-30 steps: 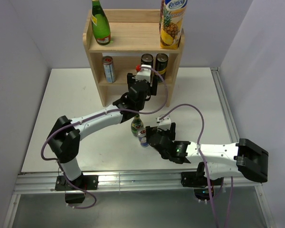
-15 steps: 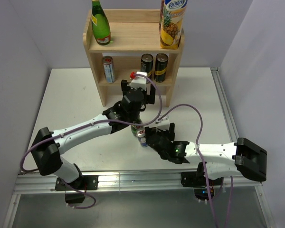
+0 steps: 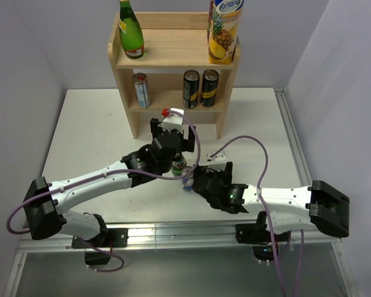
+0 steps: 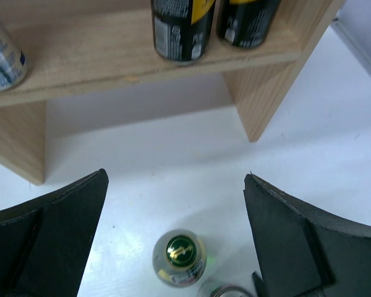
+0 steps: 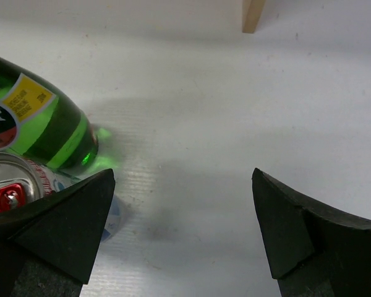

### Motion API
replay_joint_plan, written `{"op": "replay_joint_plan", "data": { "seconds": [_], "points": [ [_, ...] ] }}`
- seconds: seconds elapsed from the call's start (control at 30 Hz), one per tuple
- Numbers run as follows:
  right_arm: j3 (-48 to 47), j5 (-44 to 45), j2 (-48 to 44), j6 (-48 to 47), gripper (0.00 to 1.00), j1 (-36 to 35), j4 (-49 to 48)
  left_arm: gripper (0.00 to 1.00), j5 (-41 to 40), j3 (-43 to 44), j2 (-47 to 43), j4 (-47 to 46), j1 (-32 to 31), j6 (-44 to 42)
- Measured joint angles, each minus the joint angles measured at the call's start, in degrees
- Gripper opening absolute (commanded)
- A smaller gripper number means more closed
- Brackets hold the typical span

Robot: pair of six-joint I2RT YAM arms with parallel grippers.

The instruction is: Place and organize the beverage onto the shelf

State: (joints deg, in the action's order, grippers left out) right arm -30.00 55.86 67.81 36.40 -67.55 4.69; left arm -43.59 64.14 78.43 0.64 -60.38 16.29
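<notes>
Overhead; close wrists, probably sharing bottle.

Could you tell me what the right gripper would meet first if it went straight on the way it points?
Probably the bare white table; the right gripper points past the green bottle, though depth is unclear.

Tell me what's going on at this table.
A two-armed robot is stocking drinks onto the wooden shelf. Its top board holds a tall green bottle and a pineapple juice carton; the lower board holds a silver can and two black cans. A small green bottle and a red-tabbed can stand side by side on the table, not yet shelved. The left pincer hangs open above the small bottle; the right pincer is open beside both. Neither holds anything.
</notes>
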Motion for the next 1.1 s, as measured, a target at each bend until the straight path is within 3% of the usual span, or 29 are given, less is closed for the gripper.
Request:
{"op": "replay_joint_plan", "data": {
  "seconds": [0.4, 0.6, 0.9, 1.1],
  "points": [
    [-10.2, 5.5, -6.4, 13.0, 0.99, -3.0, 20.4, 0.99, -0.3, -4.9, -5.7, 4.8, -1.3, 3.3],
    [-14.6, 6.3, -7.0, 23.8, 0.99, -10.5, 33.3, 0.99, -0.4, -5.9, -8.9, 6.1, -1.9, 4.6],
    [-24.1, 6.9, 6.1, 39.2, 1.0, -26.2, 46.1, 0.99, -0.9, -10.0, -11.7, 8.5, -2.0, 6.4],
    [-24.8, 6.3, 12.6, 41.4, 1.0, -29.3, 45.2, 0.99, -0.9, -10.9, -13.7, 9.3, -2.1, 7.3]
  ]
}}
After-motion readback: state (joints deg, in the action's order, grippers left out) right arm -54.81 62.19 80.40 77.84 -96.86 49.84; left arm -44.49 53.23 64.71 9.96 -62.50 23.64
